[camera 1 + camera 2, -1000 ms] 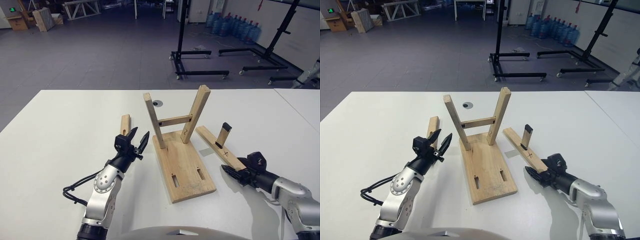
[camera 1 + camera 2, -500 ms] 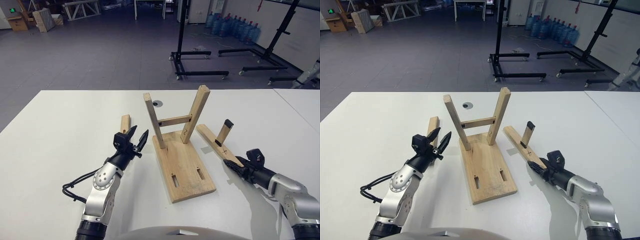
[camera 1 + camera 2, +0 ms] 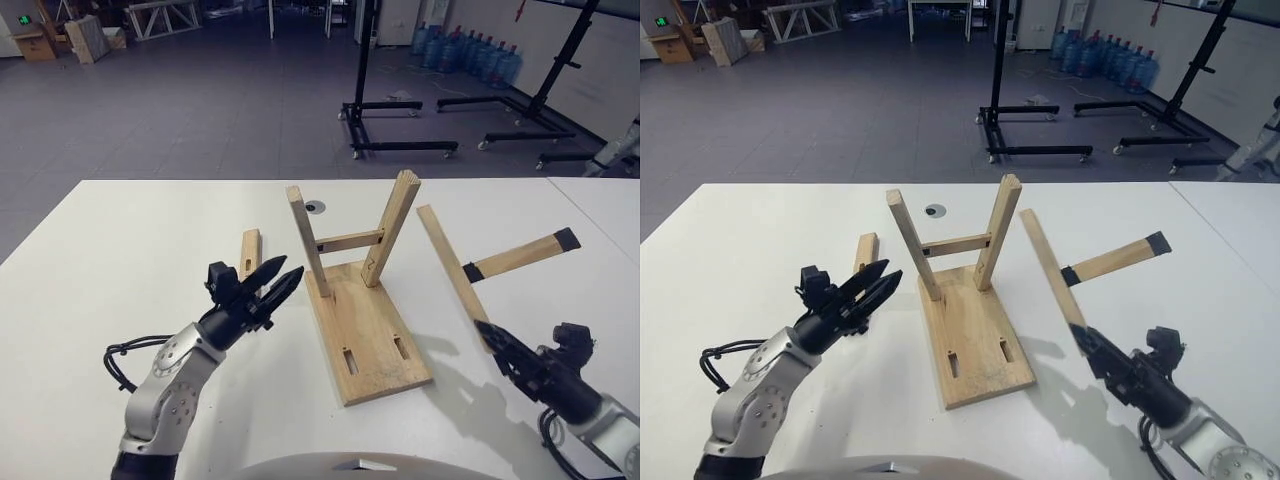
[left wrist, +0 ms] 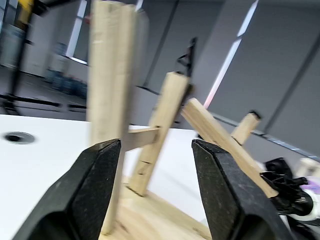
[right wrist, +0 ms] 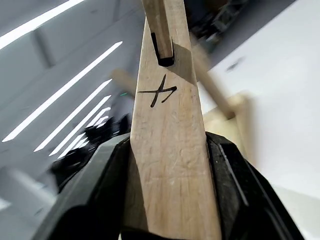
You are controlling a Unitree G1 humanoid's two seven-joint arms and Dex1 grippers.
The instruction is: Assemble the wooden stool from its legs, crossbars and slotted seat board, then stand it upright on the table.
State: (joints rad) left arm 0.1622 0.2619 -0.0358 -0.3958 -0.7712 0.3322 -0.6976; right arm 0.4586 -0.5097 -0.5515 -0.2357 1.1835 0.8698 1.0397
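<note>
The slotted seat board (image 3: pixel 365 335) lies flat mid-table. Two legs (image 3: pixel 305 240) (image 3: pixel 392 228) joined by a crossbar (image 3: pixel 350 241) stand in its far slots. One loose leg (image 3: pixel 250 247) lies to its left. My right gripper (image 3: pixel 492 338) is shut on the lower end of another leg (image 3: pixel 447 262), held tilted above the table right of the board; its crossbar (image 3: pixel 520 255) sticks out to the right. In the right wrist view that leg (image 5: pixel 167 125) bears an X mark between the fingers (image 5: pixel 100 195). My left gripper (image 3: pixel 285 270) hangs open left of the board, empty.
A round grommet hole (image 3: pixel 316 207) sits at the table's far middle. A black cable (image 3: pixel 118 358) loops beside my left arm. A second white table (image 3: pixel 600 205) adjoins at the right. Black wheeled stands (image 3: pixel 400 110) are on the floor beyond.
My right gripper closed on the leg with the crossbar and lifted it off the table, tilting it up. My left arm swung slightly toward me, its open gripper now pointing at the board.
</note>
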